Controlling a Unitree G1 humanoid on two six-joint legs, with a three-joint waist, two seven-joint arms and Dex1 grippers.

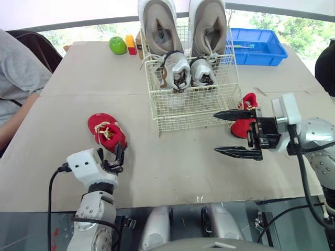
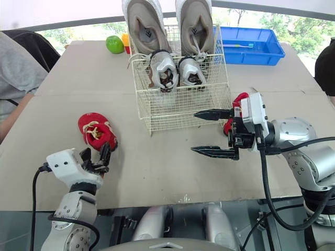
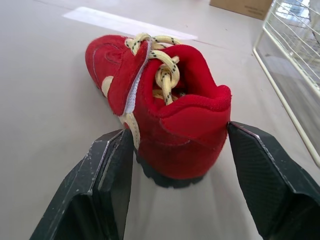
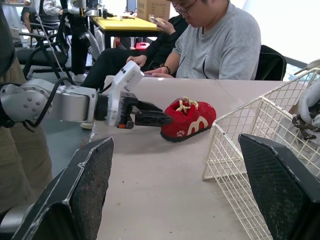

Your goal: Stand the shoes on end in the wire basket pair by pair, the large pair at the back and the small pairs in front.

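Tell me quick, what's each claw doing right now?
Left claw: open around the heel of the red yellow-laced suede shoe.
Right claw: open, holding nothing.

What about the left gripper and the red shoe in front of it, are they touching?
Cannot tell. In the left wrist view the open left gripper straddles the heel of the red shoe; no plain gap or contact at either finger.

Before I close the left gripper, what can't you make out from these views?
- Second red shoe: the right gripper crosses in front of it in the eye views, so how it lies is unclear.
- Red shoe at the left gripper: the left wrist view doesn't settle whether the fingers touch its heel.
- Large shoes: upper ends cut off by the eye views' top edge.
- Item in the blue bin: too small to name.
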